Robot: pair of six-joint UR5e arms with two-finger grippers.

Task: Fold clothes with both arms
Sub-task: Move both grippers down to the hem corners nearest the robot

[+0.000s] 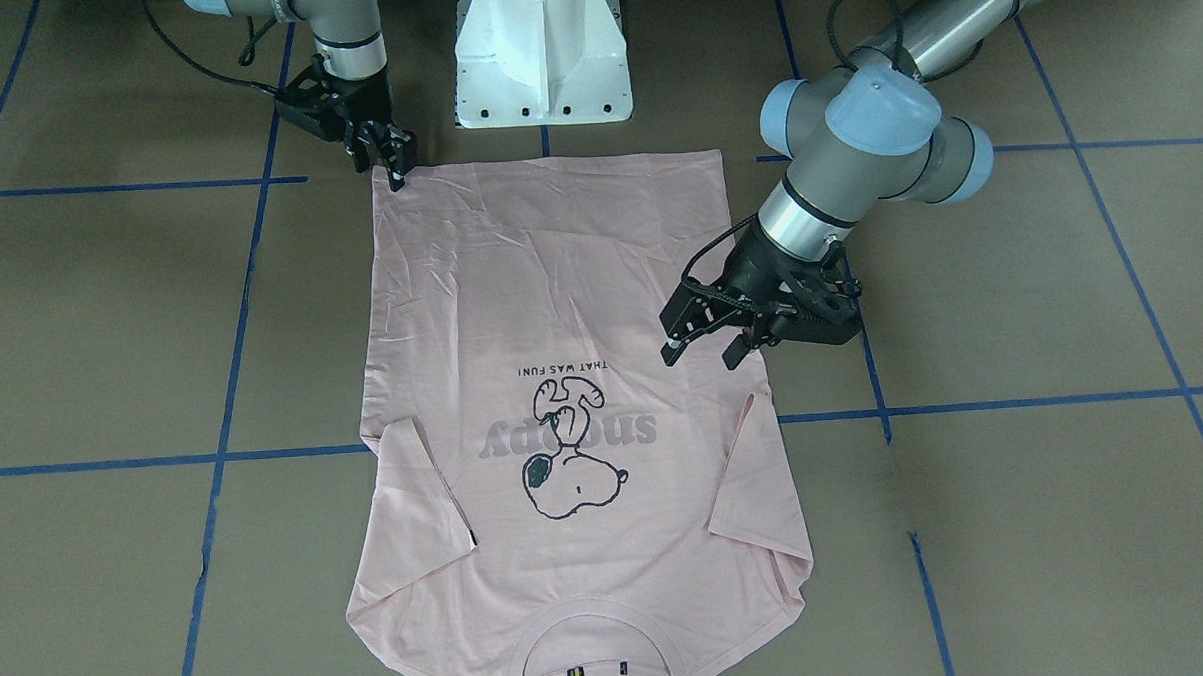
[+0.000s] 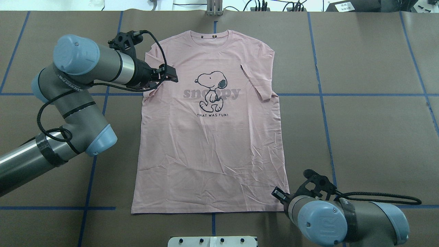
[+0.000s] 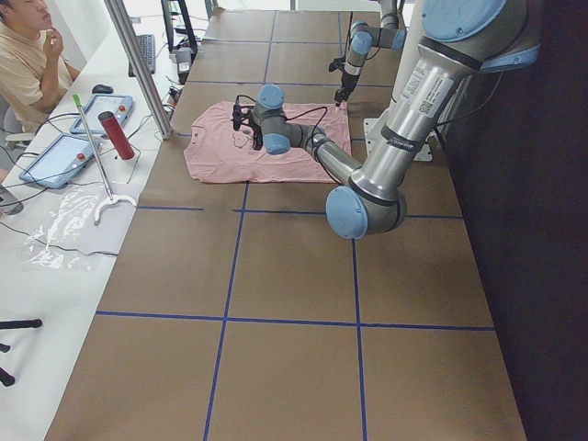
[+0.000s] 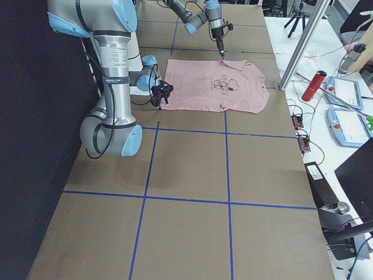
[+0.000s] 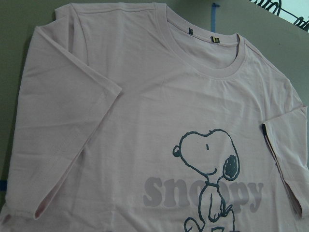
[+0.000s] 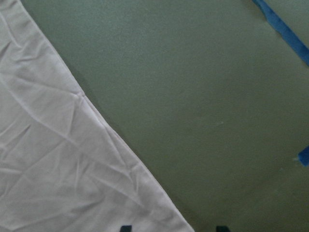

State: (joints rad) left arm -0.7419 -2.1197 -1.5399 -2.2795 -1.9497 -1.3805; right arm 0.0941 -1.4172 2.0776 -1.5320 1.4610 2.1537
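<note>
The pale pink T-shirt (image 1: pixel 560 309) lies flat and front up on the brown table, with the collar (image 1: pixel 592 634) on the side away from the robot. Both sleeves are folded in over the chest beside the Snoopy drawing (image 2: pixel 211 87). My left gripper (image 1: pixel 703 353) is open and empty, and hovers over the shirt's side edge just below the folded sleeve; it also shows in the overhead view (image 2: pixel 171 77). My right gripper (image 1: pixel 396 170) is open at the hem corner. In its wrist view, the two fingertips (image 6: pixel 125 227) straddle that corner of the shirt (image 6: pixel 58 159).
The white pedestal base (image 1: pixel 542 60) stands at the table's near edge behind the hem. Blue tape lines (image 2: pixel 322 96) cross the brown table. A side desk with tablets, a red bottle (image 3: pixel 117 135), a metal pole and a seated person (image 3: pixel 28 55) lies beyond the collar side.
</note>
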